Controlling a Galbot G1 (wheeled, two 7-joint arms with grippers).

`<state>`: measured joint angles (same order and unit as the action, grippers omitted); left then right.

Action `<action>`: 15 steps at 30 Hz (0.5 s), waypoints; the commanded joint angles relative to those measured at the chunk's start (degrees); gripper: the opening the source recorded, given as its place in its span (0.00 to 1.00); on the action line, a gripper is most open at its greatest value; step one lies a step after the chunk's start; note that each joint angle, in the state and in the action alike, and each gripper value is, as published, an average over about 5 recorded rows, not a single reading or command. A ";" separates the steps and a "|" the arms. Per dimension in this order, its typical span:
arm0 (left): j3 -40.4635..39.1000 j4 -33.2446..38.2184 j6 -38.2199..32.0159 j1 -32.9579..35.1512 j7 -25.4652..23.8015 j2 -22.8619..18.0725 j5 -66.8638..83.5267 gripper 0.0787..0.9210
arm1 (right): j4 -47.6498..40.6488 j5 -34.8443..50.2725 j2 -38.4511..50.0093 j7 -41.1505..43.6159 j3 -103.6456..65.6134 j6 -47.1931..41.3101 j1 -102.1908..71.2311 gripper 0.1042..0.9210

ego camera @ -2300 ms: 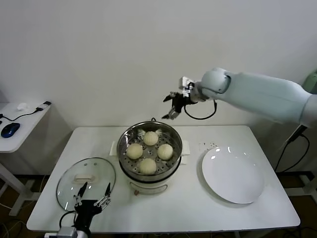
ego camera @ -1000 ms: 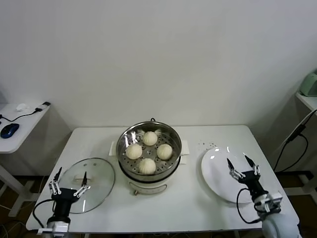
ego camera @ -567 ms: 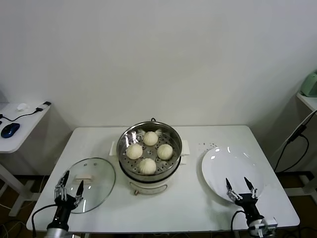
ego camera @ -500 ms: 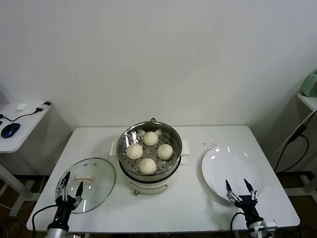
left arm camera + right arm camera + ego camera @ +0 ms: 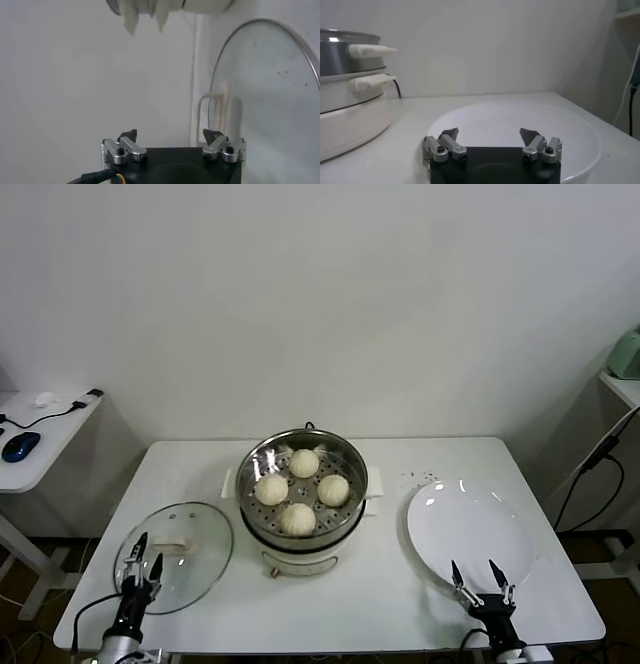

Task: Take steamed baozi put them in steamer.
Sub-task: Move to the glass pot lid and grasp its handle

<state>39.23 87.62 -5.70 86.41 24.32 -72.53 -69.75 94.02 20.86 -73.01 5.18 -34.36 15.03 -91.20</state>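
A plain white wall is standing behind the white rectangular worktop (image 5: 390,579), and a small side desk with a blue computer mouse (image 5: 20,445) is sitting off to the robot's left. At the middle of the worktop the round shiny stainless-steel steamer (image 5: 303,496) is resting on its white electric base, and the four cream-white, dome-shaped steamed baozi (image 5: 300,490) are lying on the perforated tray inside it — one toward the wall, two side by side across the middle, one toward the robot. The round glass lid with a white handle (image 5: 176,552) is lying flat on the worktop to the steamer's left, close beside it. The flat round white plate (image 5: 470,536) is lying to the steamer's right.

The left pincer (image 5: 140,558) is hanging low at the near edge of the worktop, over the near rim of the glass lid, its fingers spread and gripping nothing. The right pincer (image 5: 482,579) is sitting low at the near edge of the white plate, its fingers likewise spread apart and empty — in the right wrist view the plate's far rim is lying well beyond the fingertips (image 5: 449,133), with the steamer's side off to the left.
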 commanded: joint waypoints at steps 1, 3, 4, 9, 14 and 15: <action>-0.15 -4.14 1.24 -3.55 1.22 0.28 -3.52 0.88 | 0.17 -0.65 -1.21 0.06 -0.24 0.60 -0.99 0.88; -0.35 -4.33 1.37 -4.34 1.12 0.03 -3.50 0.88 | 0.46 -0.67 -1.30 0.07 -0.25 0.71 -1.27 0.88; -0.47 -4.45 1.44 -4.73 1.08 -0.07 -3.48 0.88 | 0.63 -0.68 -1.35 0.08 -0.27 0.75 -1.40 0.88; -1.12 -5.36 1.79 -6.53 0.25 -0.16 -3.47 0.88 | 1.53 -0.75 -1.80 0.15 -0.39 0.88 -1.82 0.88; -1.39 -7.01 2.17 -8.12 0.08 -0.08 -3.21 0.88 | 1.64 -1.16 -2.24 0.21 -0.43 0.94 -1.96 0.88; -1.39 -7.09 2.32 -8.23 0.07 -0.08 -3.08 0.88 | 1.62 -1.25 -2.28 0.26 -0.42 0.96 -1.96 0.88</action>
<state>37.91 82.31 -3.55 80.19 24.38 -72.64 -71.95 95.24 19.96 -74.78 5.22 -34.73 15.81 -92.90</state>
